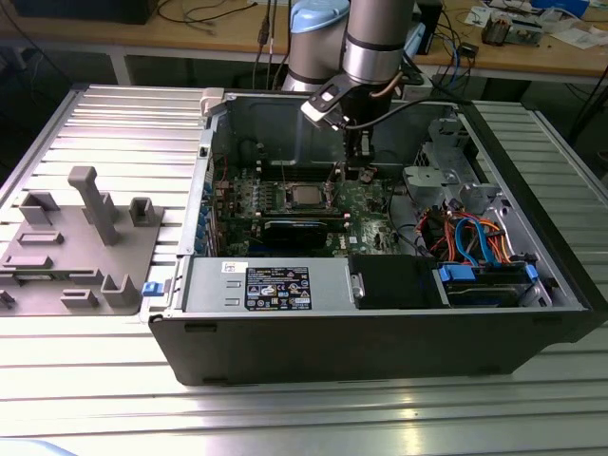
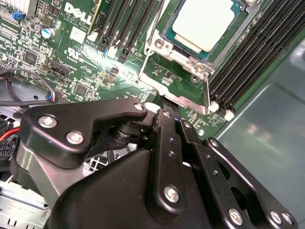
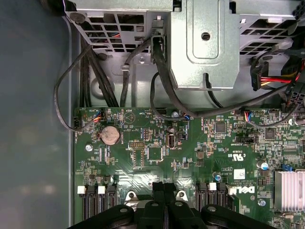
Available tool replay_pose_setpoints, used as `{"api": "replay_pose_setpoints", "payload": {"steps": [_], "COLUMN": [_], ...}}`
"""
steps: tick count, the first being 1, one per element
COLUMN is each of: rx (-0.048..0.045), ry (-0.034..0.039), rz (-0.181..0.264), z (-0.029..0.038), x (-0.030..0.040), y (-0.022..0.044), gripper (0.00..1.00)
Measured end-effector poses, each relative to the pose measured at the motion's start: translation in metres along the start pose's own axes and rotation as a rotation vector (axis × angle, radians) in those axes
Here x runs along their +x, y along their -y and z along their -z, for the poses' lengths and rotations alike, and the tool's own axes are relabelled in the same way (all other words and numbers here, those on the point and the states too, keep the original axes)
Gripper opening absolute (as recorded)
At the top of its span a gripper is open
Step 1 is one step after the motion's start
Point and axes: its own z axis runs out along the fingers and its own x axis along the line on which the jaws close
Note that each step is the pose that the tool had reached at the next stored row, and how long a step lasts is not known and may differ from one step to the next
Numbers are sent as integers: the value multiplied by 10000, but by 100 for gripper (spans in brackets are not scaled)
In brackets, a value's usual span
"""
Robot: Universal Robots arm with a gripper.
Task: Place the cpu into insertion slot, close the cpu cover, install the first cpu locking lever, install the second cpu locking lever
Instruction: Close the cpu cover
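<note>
computer case [image 1: 380, 332]: lies open on the ribbed metal table [image 1: 114, 123].
arm [image 1: 375, 38]: reaches down into the case.
gripper [image 2: 167, 101]: fingers pressed together, tips at the edge of the cpu cover [image 2: 190, 104].
cpu cover: open, beside the insertion slot [image 2: 159, 44], gripper side.
insertion slot: holds the cpu [image 2: 205, 21].
cpu: lies flat, silver top bare.

Matt silver metal cpu [image 2: 202, 21] top, glossy circuit board [image 3: 157, 157], matt black gripper [image 3: 164, 187], ribbed metal table [image 1: 95, 119]

Open computer case [image 1: 380, 342], grey fixture [image 1: 85, 261], slatted table [image 1: 114, 123]
</note>
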Motion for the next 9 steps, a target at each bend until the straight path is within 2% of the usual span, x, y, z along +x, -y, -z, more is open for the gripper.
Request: {"api": "replay_pose_setpoints", "payload": {"steps": [9], "rx": [1], "ry": [0], "rz": [0], "z": [-2], "x": [0], "y": [37], "gripper": [11]}}
